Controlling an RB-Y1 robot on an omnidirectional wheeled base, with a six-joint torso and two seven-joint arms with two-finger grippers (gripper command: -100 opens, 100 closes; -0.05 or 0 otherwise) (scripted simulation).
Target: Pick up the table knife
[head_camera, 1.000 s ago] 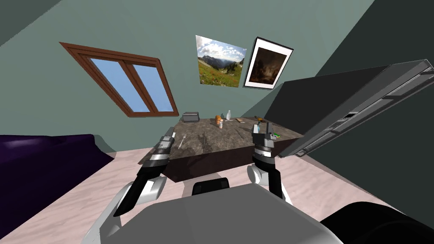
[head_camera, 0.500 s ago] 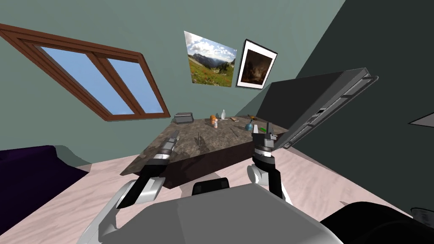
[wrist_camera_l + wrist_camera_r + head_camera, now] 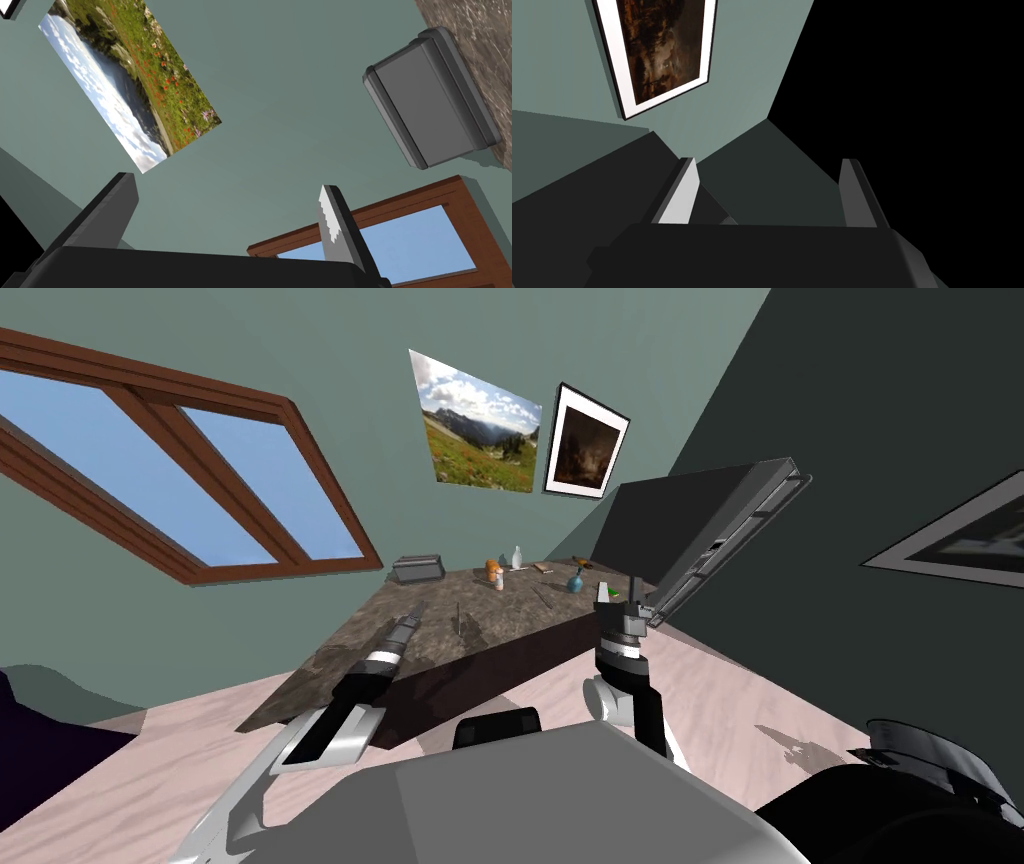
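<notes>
Status: approach stage. Nothing is grasped and the lift has not begun.

Left tool: reached out low over the near side of the table. Its fingers stand wide apart with nothing between them.

Right tool: held upright above the table's near corner on its own side. It is also spread open and empty.

Table knife: a thin grey sliver lying flat on the table, just beyond the left tool's tips and between the two tools, nearer the left one. I judge this to be the knife, but it is too small to be certain. A second slim piece lies nearer the right tool.

Remaining, by my estimate: line the left tool up over the knife, lower it, close on the knife and raise it.

Containers:
- A grey box sits at the table's far edge, ahead of the left tool. It looks closed, so its contents are hidden.
- An orange jar, a white bottle and a teal vase stand well beyond both tools. I cannot tell what they hold.
</notes>
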